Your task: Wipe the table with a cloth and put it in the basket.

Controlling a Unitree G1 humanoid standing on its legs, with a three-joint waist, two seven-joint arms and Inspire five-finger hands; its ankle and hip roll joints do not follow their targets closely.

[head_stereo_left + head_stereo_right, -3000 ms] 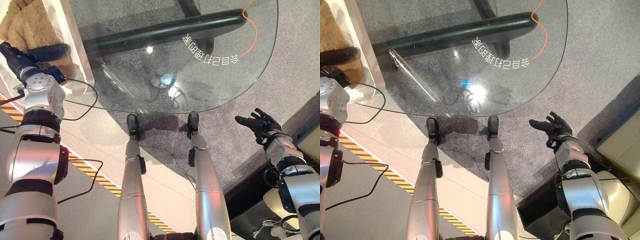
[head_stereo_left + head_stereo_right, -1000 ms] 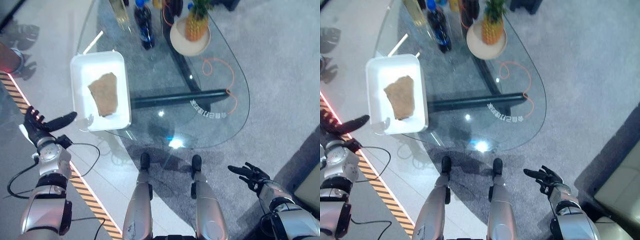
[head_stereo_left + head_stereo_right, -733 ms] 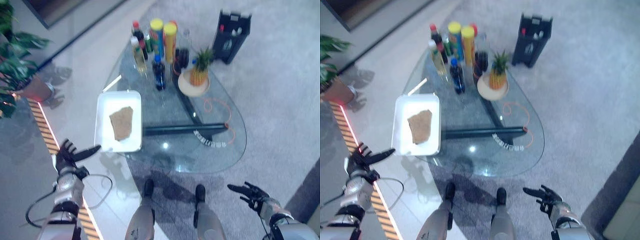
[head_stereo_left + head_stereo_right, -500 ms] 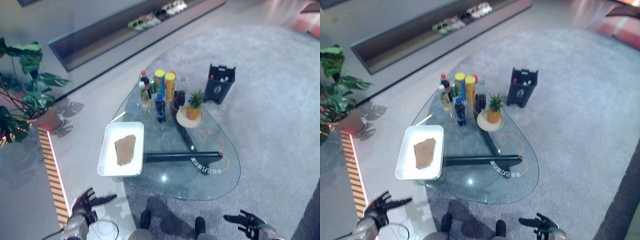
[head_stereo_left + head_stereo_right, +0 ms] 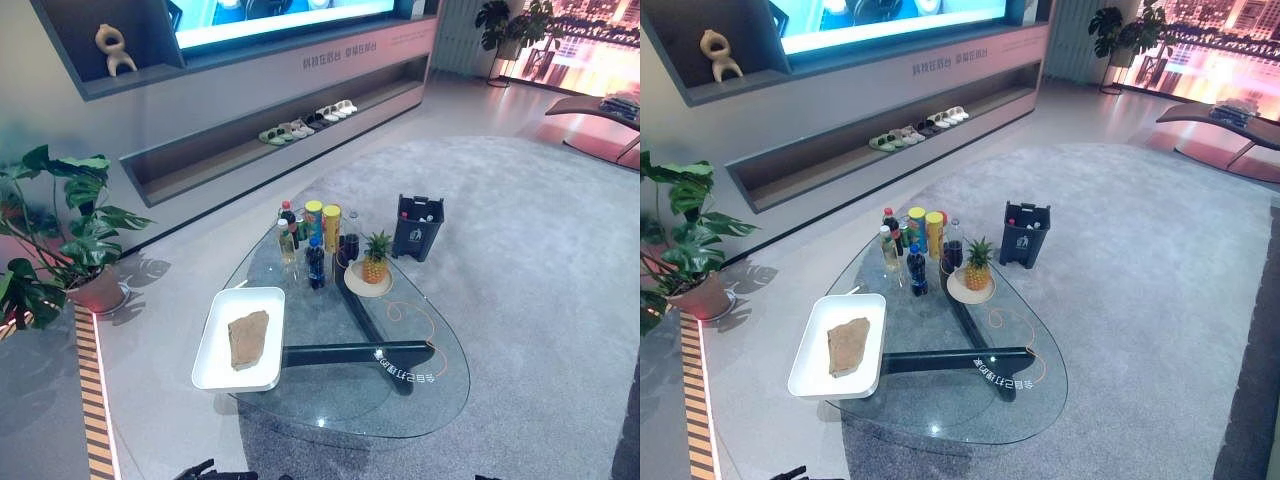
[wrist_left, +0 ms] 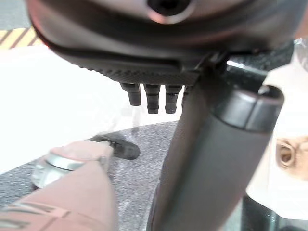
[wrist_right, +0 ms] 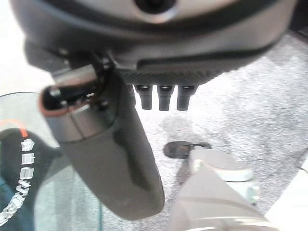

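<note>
Both hands, left hand [image 6: 202,159] and right hand [image 7: 106,144], hang with fingers straight, holding nothing, while the brown cloth [image 5: 247,338] lies in the white tray [image 5: 215,362] at the glass table's [image 5: 420,410] left edge.

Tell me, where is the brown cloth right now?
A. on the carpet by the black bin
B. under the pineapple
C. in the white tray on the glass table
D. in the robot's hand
C: the brown cloth lies flat inside the white tray at the glass table's left end.

My two head cameras look from high up, forward and down, and share the glass table [image 5: 400,390]. Each wrist camera looks along my own hand [image 6: 216,159], very near, toward the floor.
</note>
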